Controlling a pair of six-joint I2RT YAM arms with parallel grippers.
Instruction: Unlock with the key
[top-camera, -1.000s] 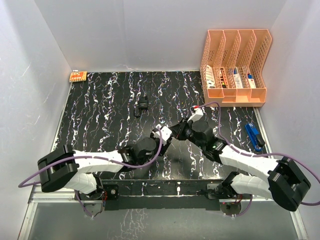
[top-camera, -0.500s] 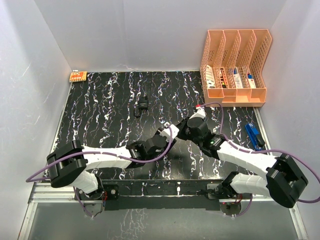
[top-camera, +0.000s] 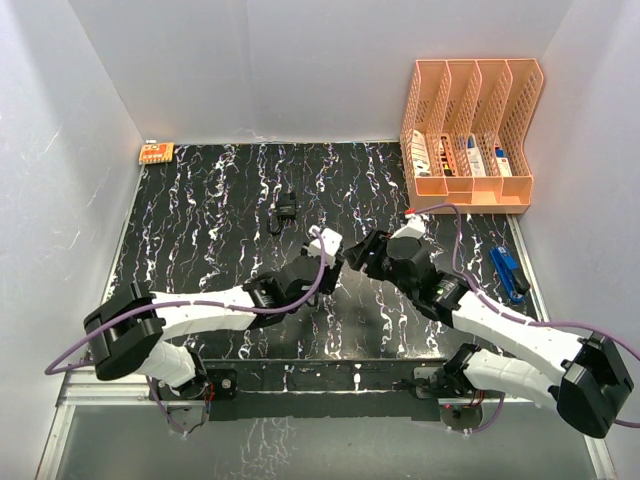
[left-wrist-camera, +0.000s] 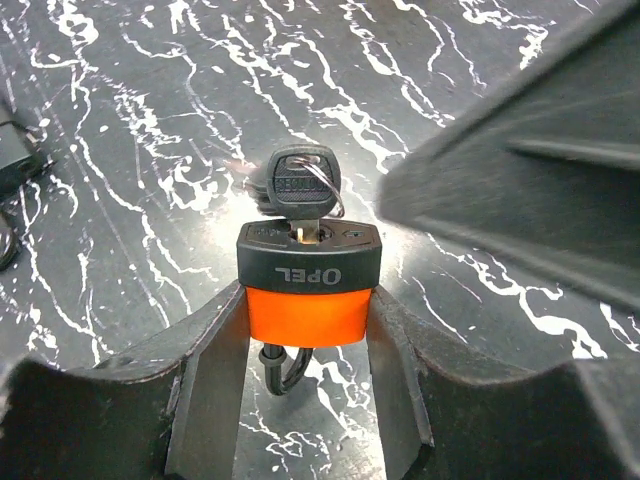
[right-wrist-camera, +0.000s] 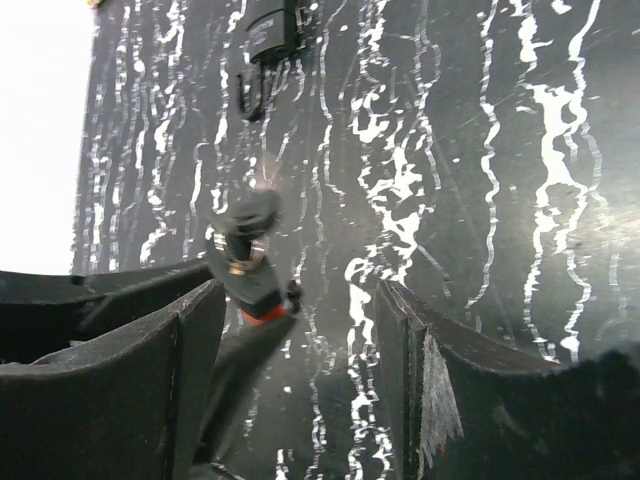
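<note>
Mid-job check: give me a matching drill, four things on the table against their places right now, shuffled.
Things:
1. padlock
2. key
3. rack
4. blue item

Places:
A. far right corner of the table
B. stuck in the padlock's keyhole
C. gripped by the left end effector
D. flat near the table's right edge

Pairs: 1-C, 2-B, 3-A, 4-D

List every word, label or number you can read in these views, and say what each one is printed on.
"OPEL": on the black band of the padlock, upside down in the left wrist view.
Raised lettering on the key: too blurred to read.
Print on the orange card: too small to read.
Labels on things in the rack: too small to read.
</note>
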